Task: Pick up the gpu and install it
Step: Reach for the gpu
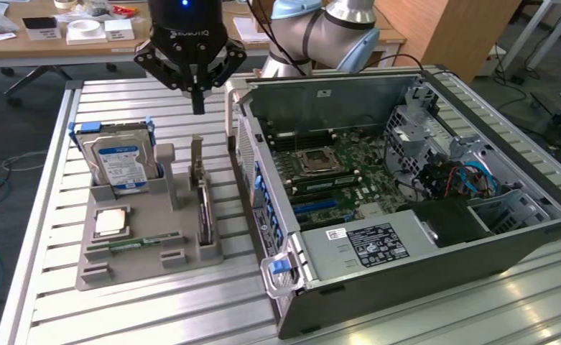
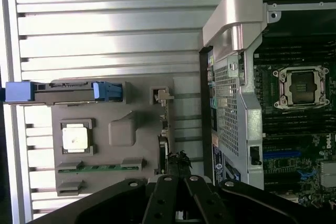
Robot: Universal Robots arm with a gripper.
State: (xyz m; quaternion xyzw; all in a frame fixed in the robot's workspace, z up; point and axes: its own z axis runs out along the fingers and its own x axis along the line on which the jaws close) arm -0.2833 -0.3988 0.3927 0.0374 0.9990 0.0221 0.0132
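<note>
The gpu [image 1: 205, 214] is a thin dark card standing on edge in the grey holder tray [image 1: 146, 267], on the side of the tray nearest the computer case. In the wrist view the gpu [image 2: 163, 148] appears edge-on, with its metal bracket end toward the hard drive side. My gripper [image 1: 199, 108] hangs high above the tray, over the line of the card, fingers shut together and holding nothing. The wrist view has the closed gripper [image 2: 176, 195] beside the card's end.
The open computer case [image 1: 510, 237] lies on the exterior view's right of the tray, motherboard [image 1: 333, 180] exposed. A hard drive [image 1: 119, 162], a CPU [image 1: 110, 221] and a RAM stick [image 1: 136, 243] share the tray. Everything rests on a slatted metal table [image 1: 146, 316].
</note>
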